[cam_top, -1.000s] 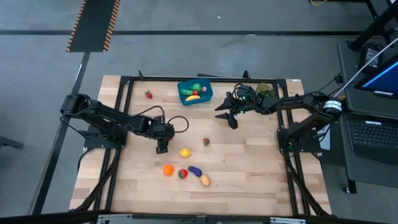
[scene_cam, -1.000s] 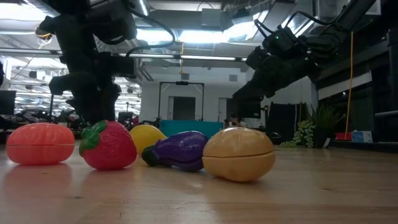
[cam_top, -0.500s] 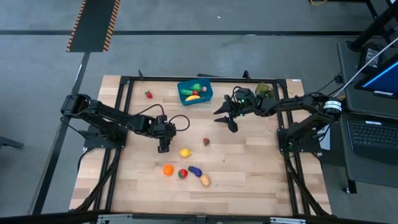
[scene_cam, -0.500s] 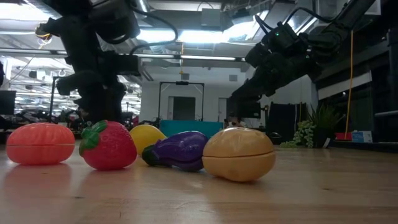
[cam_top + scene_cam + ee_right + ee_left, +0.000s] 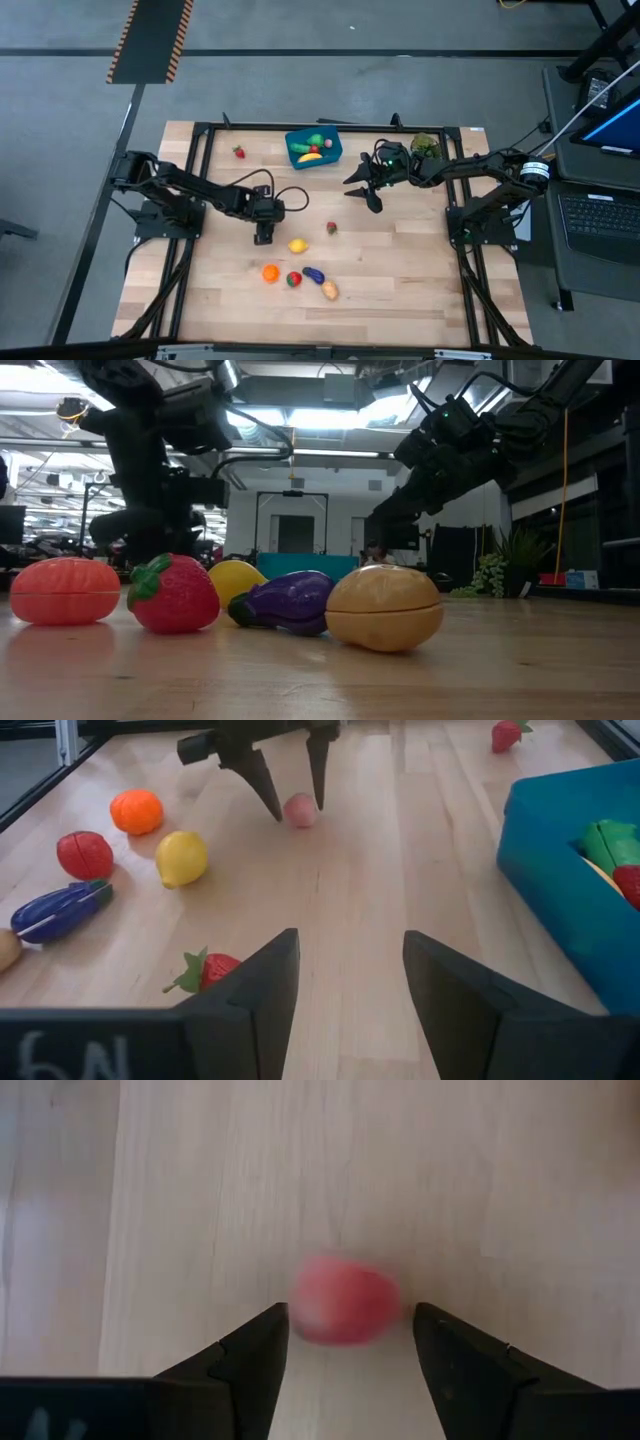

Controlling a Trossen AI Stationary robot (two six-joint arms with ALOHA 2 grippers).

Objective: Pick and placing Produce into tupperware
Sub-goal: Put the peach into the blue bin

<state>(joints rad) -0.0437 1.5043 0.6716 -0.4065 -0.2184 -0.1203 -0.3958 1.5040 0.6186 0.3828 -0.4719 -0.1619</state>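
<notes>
Left gripper [image 5: 262, 237] sits low over the table [image 5: 400, 280], jaws apart, a small pink-red piece [image 5: 345, 1300] between the fingertips (not clamped; blurred in the wrist view). Over the last second the left arm has drawn its shoulder inward, and the gripper has edged slightly right, toward the lemon [image 5: 297, 245]. Right gripper [image 5: 362, 190] hangs mid-air just right of the blue tupperware [image 5: 333, 147], jaws apart and empty, barely shifted since. Banana, pepper and a strawberry lie in the tupperware. Orange [image 5: 270, 272], eggplant [image 5: 314, 275] and potato [image 5: 329, 291] sit near the front, unmoved.
</notes>
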